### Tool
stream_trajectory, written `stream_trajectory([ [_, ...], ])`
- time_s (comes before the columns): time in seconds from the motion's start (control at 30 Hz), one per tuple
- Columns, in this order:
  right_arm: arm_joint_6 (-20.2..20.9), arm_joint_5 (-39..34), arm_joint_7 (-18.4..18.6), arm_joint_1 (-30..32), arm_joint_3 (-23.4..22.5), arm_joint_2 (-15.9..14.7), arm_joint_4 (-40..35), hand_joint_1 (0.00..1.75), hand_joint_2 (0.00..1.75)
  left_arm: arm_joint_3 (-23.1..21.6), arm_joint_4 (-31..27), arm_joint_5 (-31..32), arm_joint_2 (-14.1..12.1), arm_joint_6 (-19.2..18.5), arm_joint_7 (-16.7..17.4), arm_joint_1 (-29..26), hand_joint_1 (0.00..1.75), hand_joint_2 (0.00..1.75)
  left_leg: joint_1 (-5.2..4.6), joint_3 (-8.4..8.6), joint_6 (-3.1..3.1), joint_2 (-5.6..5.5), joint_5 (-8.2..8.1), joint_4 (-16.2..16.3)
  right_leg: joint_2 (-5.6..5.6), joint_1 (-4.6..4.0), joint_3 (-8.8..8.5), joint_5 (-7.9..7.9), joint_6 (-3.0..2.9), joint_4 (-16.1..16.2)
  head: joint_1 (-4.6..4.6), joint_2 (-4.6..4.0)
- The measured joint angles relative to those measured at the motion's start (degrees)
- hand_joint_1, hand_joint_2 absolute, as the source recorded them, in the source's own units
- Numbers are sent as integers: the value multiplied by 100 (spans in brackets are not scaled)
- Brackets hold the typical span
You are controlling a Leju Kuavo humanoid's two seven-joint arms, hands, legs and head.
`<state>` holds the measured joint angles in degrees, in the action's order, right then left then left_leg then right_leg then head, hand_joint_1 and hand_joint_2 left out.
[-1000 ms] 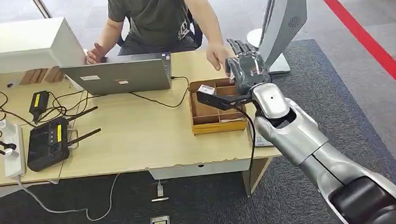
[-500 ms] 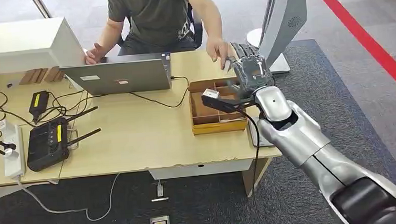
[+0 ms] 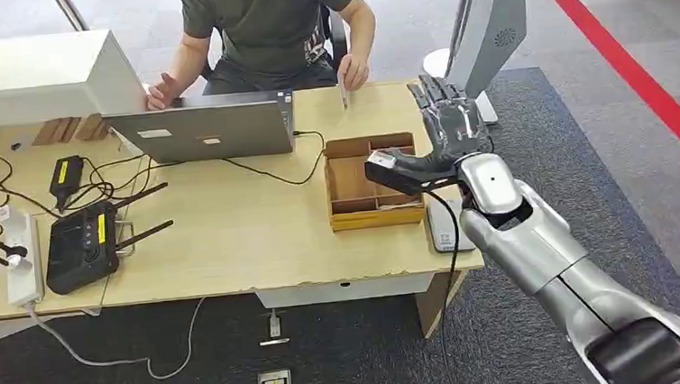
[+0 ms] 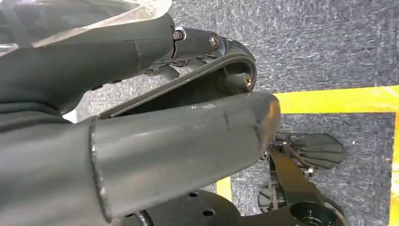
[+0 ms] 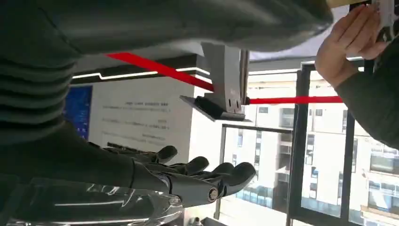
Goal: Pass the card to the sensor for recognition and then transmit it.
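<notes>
My right hand (image 3: 447,123) is hovering empty, fingers apart, over the worktop (image 3: 230,227) edge; at 10 o'clock, a person's hand (image 3: 352,70) is holding the card (image 3: 344,95).

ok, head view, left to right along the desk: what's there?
Power strip → black controller → laptop → cardboard tray → right hand, open, past the tray's right end.
</notes>
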<state>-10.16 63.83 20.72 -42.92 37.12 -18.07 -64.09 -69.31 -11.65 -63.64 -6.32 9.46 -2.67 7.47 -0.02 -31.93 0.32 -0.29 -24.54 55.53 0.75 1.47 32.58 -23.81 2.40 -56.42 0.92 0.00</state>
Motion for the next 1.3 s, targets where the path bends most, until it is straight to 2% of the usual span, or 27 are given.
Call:
stream_trajectory([
  [0.33, -210, -1435, -15, 1091, -427, -538, -1233, 0, 0, 0, 0, -116, 0, 125, 160, -21, 0, 0, 0, -1, 2, 1, -6, -1, 0, 0, -2, -1, 0, 3, 0, 0],
  [0.53, -400, -1703, -101, 1553, -424, -689, -1764, 0, 0, 2, 0, -169, 0, 153, 59, -20, 0, 0, 0, -1, 2, 1, -6, -2, -3, -1, -2, 0, 0, 2, 0, 0],
  [0.57, -409, -1692, -118, 1581, -398, -689, -1803, 0, 175, 4, 0, -178, 0, 153, 46, -21, 0, 0, 0, -1, 2, 1, -5, -2, -3, -1, -2, 0, 0, 2, 0, 0],
  [1.03, -608, -886, -136, 1728, -4, -461, -1728, 0, 175, 11, 0, -138, 0, 195, 57, -17, 0, 0, 1, -3, 1, 2, -5, -2, -3, -1, -3, -1, 0, 2, 0, 0],
  [1.3, -800, -766, -197, 1724, 129, -278, -1161, 0, 175, 9, 0, -70, 0, 175, 57, -13, 0, 0, 1, -4, 1, 2, -5, -3, -3, -1, -3, -1, 0, 2, 0, 0],
])
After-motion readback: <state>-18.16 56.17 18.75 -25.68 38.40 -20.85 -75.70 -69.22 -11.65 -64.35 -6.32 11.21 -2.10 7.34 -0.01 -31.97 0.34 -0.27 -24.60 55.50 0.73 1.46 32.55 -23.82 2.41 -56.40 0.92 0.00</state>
